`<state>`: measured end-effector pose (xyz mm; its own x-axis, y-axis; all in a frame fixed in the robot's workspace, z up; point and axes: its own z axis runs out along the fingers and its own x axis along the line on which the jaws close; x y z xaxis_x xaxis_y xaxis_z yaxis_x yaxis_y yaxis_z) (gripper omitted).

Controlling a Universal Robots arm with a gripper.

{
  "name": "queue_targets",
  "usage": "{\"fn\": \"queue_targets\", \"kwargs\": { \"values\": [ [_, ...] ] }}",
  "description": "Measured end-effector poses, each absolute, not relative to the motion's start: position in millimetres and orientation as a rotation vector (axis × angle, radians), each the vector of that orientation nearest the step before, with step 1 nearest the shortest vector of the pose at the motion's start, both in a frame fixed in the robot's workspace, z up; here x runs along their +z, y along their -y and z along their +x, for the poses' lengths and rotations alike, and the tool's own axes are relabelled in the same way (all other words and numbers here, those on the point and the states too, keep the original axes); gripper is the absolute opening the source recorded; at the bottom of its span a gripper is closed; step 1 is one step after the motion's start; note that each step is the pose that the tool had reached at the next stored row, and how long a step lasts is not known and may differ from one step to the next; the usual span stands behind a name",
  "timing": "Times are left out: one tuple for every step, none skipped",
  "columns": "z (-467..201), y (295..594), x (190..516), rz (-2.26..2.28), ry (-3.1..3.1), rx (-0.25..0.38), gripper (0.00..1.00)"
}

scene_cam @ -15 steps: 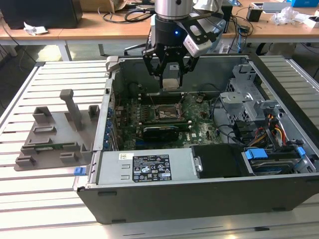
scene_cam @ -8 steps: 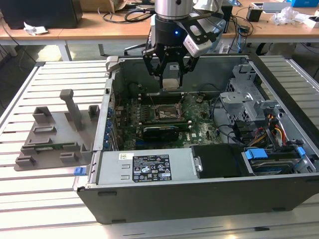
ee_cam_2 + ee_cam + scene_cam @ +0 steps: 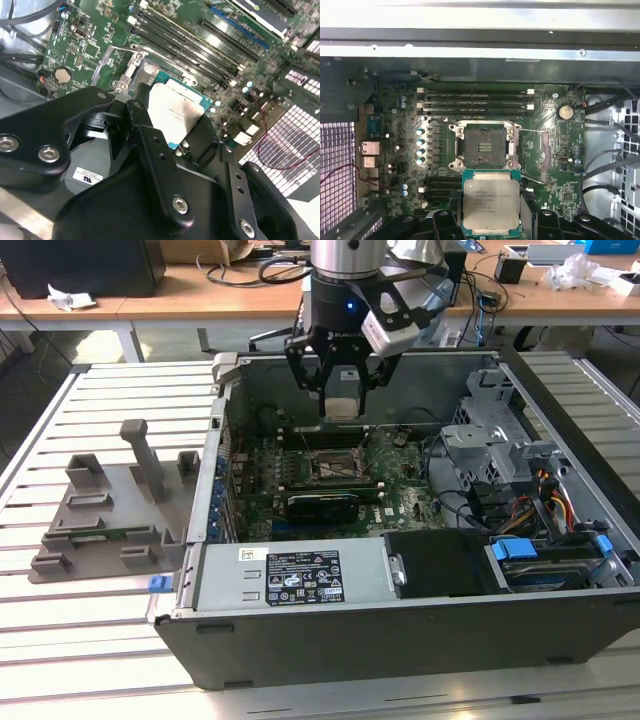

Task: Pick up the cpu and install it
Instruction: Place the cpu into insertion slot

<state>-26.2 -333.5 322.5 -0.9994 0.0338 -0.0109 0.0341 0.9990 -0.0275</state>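
My gripper (image 3: pixel 342 398) hangs inside the open computer case (image 3: pixel 300 640), above the motherboard, and is shut on the cpu (image 3: pixel 342 406). The cpu (image 3: pixel 491 202) is a flat square chip with a silvery top and a thin greenish rim, held by its edges between the black fingers (image 3: pixel 145 125). The open socket (image 3: pixel 484 146), with its metal bracket and lever swung aside, lies on the green board just beyond the cpu. In the second wrist view the cpu (image 3: pixel 176 112) hovers partly over the socket (image 3: pixel 145 70), above it and not seated.
Memory slots (image 3: pixel 475 100) run beside the socket. A drive cage (image 3: pixel 490 430) and bundled cables (image 3: pixel 555 505) fill the case on the exterior view's right. A power supply (image 3: pixel 290 575) sits at the front. A grey fixture tray (image 3: pixel 105 515) lies outside on the slatted table.
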Motion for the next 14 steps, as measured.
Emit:
{"fn": "queue_targets", "kwargs": {
  "values": [
    [-26.2, 333.5, 322.5, 0.080, -3.130, -0.043, 0.55],
    [-26.2, 333.5, 322.5, 0.098, -3.130, -0.044, 0.55],
    [-26.1, 333.5, 322.5, 0.123, -3.129, -0.044, 0.55],
    [-26.2, 333.5, 322.5, 0.172, -3.127, -0.044, 0.55],
    [-26.1, 333.5, 322.5, 0.206, -3.125, -0.044, 0.55],
    [-26.1, 333.5, 322.5, 0.225, -3.124, -0.044, 0.55],
    [-26.2, 333.5, 322.5, 0.259, -3.122, -0.045, 0.55],
    [-26.2, 333.5, 322.5, 0.280, -3.120, -0.045, 0.55],
    [-26.2, 333.5, 322.5, 0.318, -3.117, -0.045, 0.55],
    [-26.1, 333.5, 322.5, 0.374, -3.111, -0.045, 0.55],
    [-26.2, 333.5, 322.5, 0.418, -3.106, -0.046, 0.55],
    [-26.1, 333.5, 322.5, 0.449, -3.102, -0.046, 0.55],
    [-26.2, 333.5, 322.5, 0.471, -3.099, -0.046, 0.55],
    [-26.2, 333.5, 322.5, 0.495, -3.095, -0.046, 0.55]
  ]
}}
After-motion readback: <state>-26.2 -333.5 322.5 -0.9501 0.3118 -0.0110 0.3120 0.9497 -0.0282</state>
